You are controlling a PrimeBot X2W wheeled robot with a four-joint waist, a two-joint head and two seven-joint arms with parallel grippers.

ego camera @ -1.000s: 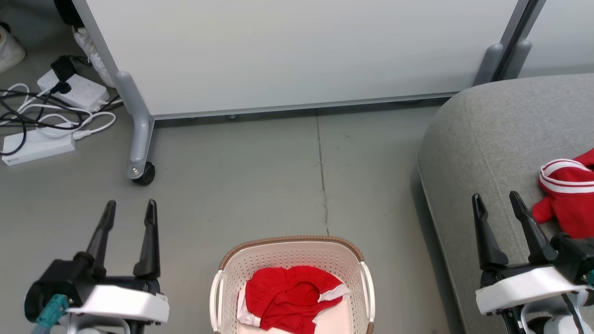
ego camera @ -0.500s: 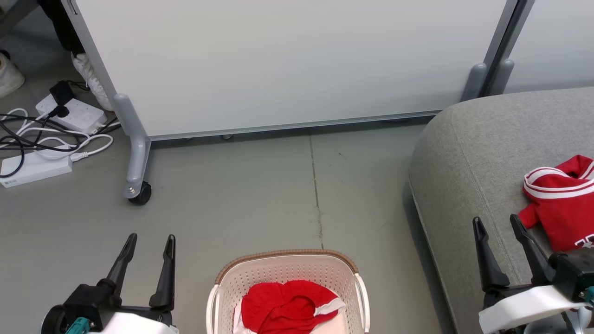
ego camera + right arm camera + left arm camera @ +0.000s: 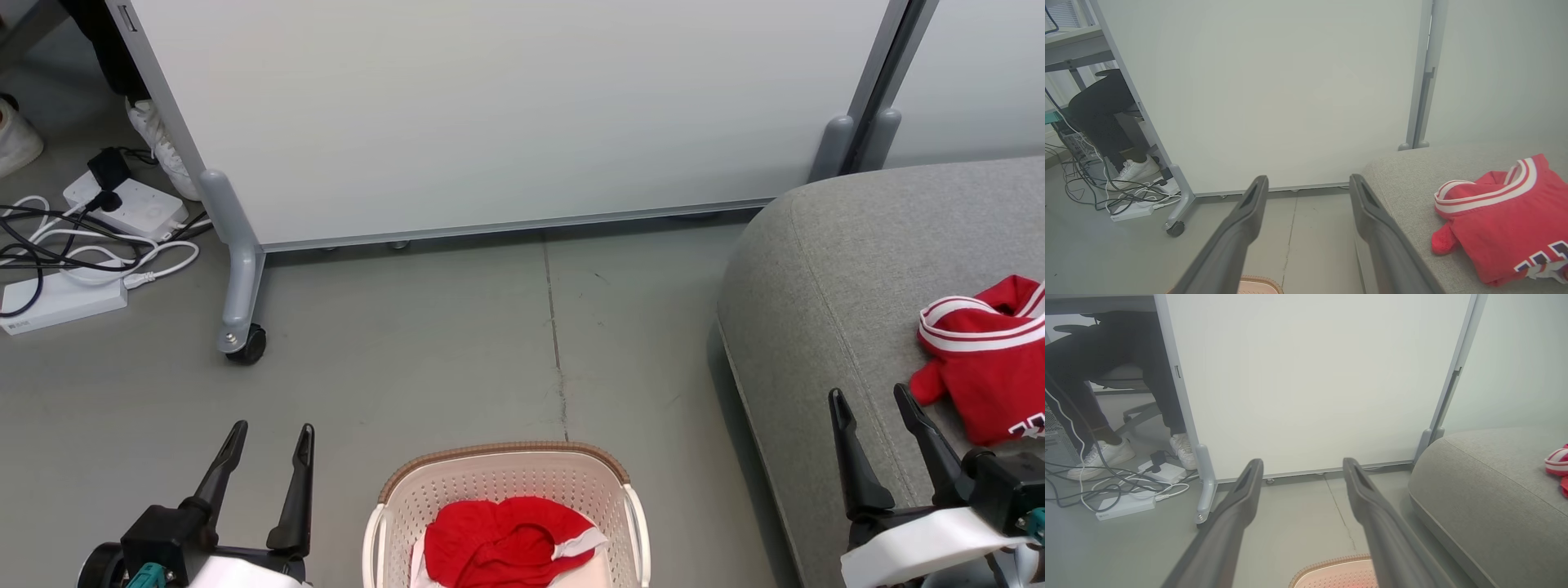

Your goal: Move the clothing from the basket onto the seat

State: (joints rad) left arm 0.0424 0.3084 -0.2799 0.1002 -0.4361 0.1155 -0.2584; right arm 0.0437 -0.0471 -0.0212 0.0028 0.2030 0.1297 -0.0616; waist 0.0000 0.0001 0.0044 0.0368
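A crumpled red garment with white trim [image 3: 504,541] lies in the cream perforated basket [image 3: 498,470] at the bottom middle of the head view; the basket's brown rim [image 3: 1331,568] peeks into the left wrist view. A second red jersey with white stripes [image 3: 984,359] [image 3: 1502,222] rests on the grey seat [image 3: 824,278] [image 3: 1404,179] [image 3: 1486,486] at the right. My left gripper [image 3: 269,433] [image 3: 1302,467] hangs open over the floor, left of the basket. My right gripper [image 3: 872,396] [image 3: 1308,181] stands open and empty at the seat's near edge, left of the jersey.
A white partition on grey castor legs [image 3: 237,278] crosses the back. Power strips and tangled cables [image 3: 90,237] lie on the floor at far left. A seated person's legs and white shoes [image 3: 1098,453] show behind the partition. Bare grey floor [image 3: 457,343] lies between basket and partition.
The head camera has shifted, so the whole scene sits lower and further left. Both grippers stay open; the left one shows lower and nearer the basket than a second ago.
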